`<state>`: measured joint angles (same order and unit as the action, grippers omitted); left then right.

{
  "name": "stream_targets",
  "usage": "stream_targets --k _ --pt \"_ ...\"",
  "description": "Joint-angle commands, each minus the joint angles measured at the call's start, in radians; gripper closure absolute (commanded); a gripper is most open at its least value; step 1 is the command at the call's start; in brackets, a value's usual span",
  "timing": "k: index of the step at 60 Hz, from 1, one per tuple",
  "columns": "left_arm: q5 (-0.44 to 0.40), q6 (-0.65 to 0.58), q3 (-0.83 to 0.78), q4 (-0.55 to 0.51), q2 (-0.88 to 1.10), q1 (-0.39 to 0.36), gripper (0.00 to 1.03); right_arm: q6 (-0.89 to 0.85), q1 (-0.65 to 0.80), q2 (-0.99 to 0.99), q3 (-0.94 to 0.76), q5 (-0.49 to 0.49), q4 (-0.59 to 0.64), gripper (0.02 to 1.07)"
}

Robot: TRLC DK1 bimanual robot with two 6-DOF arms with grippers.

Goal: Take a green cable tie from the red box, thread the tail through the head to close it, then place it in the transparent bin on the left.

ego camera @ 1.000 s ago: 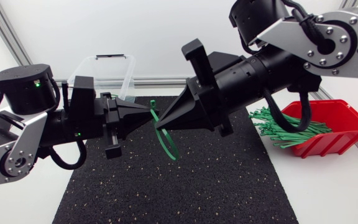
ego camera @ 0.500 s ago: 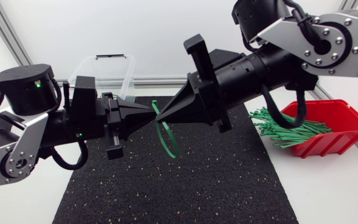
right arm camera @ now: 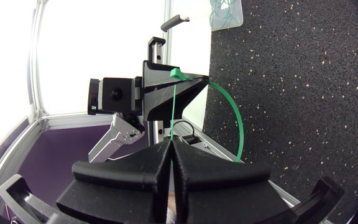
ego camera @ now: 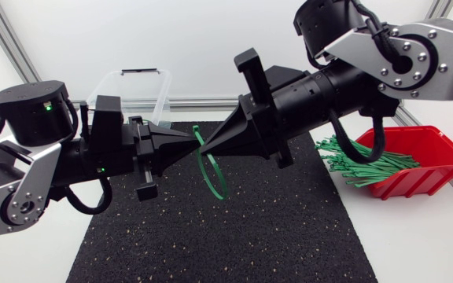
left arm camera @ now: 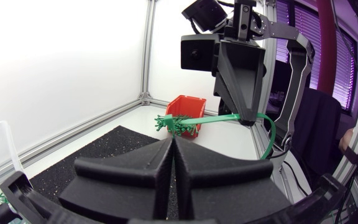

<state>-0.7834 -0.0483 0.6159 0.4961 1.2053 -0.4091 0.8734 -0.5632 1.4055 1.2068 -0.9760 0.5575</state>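
Black speckled mat (ego camera: 226, 228) fills the table's middle, its near half uncovered below the arms. The left arm (ego camera: 30, 169) lies level over the mat's left edge, and the right arm (ego camera: 352, 75) slants down from beyond its right edge. The red box (ego camera: 435, 149) sits just off the mat's right edge, the transparent bin (ego camera: 128, 90) at its far left corner. The left gripper (ego camera: 187, 140) and right gripper (ego camera: 208, 148) meet tip to tip above the mat, each pinched on the looped green cable tie (ego camera: 215, 177).
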Motion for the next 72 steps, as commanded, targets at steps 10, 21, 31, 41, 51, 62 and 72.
stream_targets --k 10,21,31,41,51,62,72 --pt "-0.001 0.021 -0.035 0.016 -0.026 -0.007 1.00 0.047 0.009 0.015 -0.021 -0.003 -0.016 1.02" --pt "0.003 0.022 -0.038 0.016 -0.036 -0.014 1.00 0.049 0.009 0.020 -0.024 -0.004 -0.018 1.02" --pt "0.021 0.019 -0.044 0.018 -0.039 -0.033 1.00 0.052 0.013 0.021 -0.027 -0.004 -0.019 1.02" --pt "0.059 0.013 -0.047 0.022 -0.046 -0.057 1.00 0.059 0.011 0.024 -0.030 -0.006 -0.028 1.02" --pt "0.142 0.005 -0.056 0.035 -0.067 -0.085 1.00 0.075 0.013 0.033 -0.033 -0.006 -0.039 1.02" --pt "0.213 0.004 -0.058 0.048 -0.079 -0.106 1.00 0.090 0.011 0.052 -0.036 -0.007 -0.045 1.02" --pt "0.227 0.002 -0.064 0.055 -0.079 -0.112 1.00 0.096 0.013 0.046 -0.036 -0.018 -0.054 1.02"
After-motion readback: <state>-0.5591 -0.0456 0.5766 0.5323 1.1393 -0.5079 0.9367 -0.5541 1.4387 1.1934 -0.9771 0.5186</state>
